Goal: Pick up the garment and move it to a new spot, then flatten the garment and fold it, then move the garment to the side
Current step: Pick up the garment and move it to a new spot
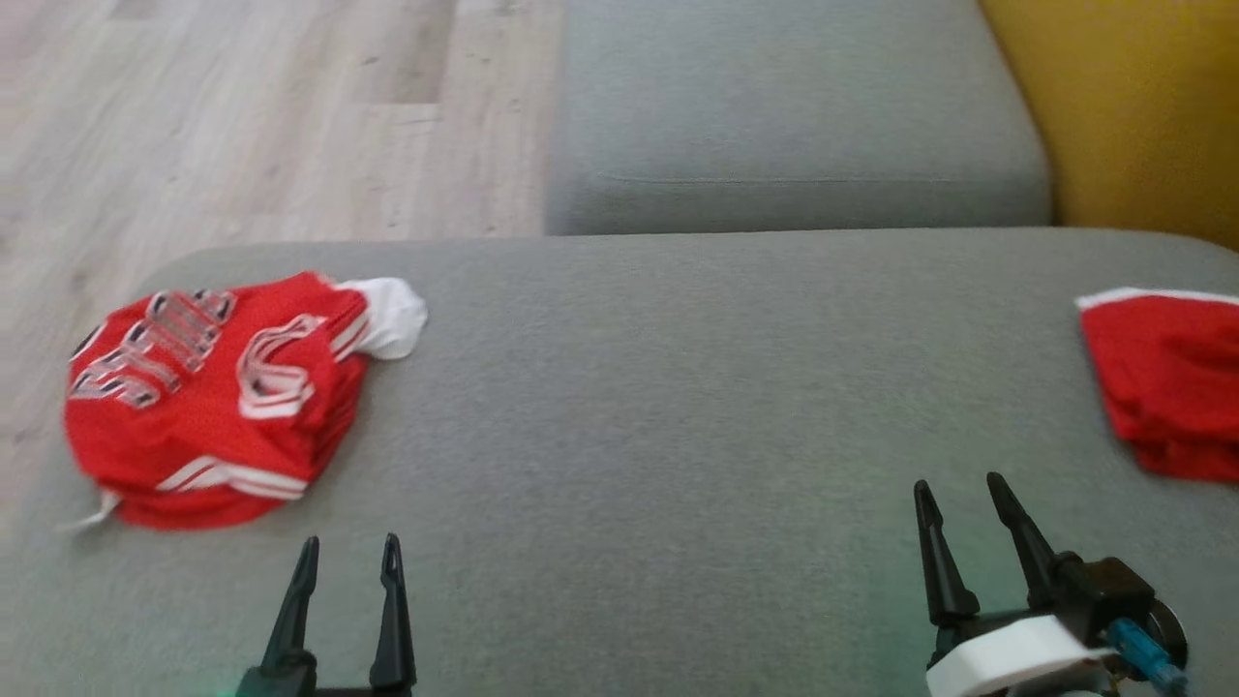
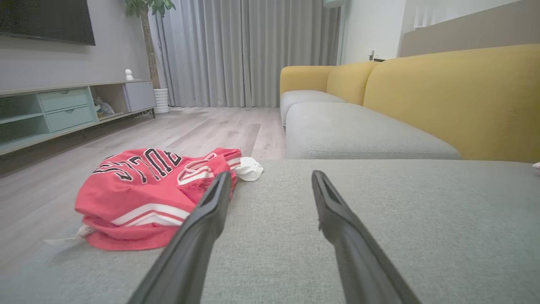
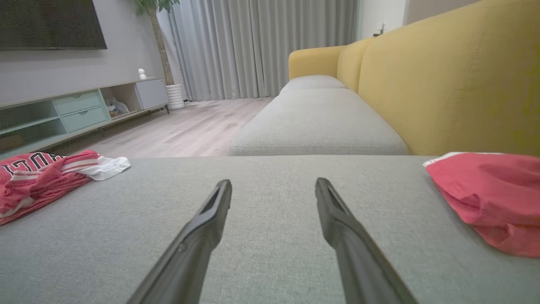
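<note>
A red jersey point(image 1: 208, 402) with white stripes and lettering lies bunched at the left end of the grey cushion point(image 1: 658, 407); a white piece point(image 1: 392, 315) sticks out at its far right. The jersey point(image 2: 143, 194) also lies left of my left fingers, and at far left as jersey point(image 3: 38, 177) in the right wrist view. A second red garment point(image 1: 1166, 382) with a white edge lies at the cushion's right end, also seen as garment point(image 3: 489, 194). My left gripper point(image 1: 350, 554) is open, just short of the jersey. My right gripper point(image 1: 958, 494) is open, empty, left of the second garment.
A second grey seat cushion point(image 1: 794, 116) lies beyond, with the yellow sofa back point(image 1: 1133, 106) at right. Wooden floor point(image 1: 252, 116) drops off past the cushion's left and far-left edges. A TV cabinet point(image 2: 63, 109) and curtains point(image 2: 253, 50) stand across the room.
</note>
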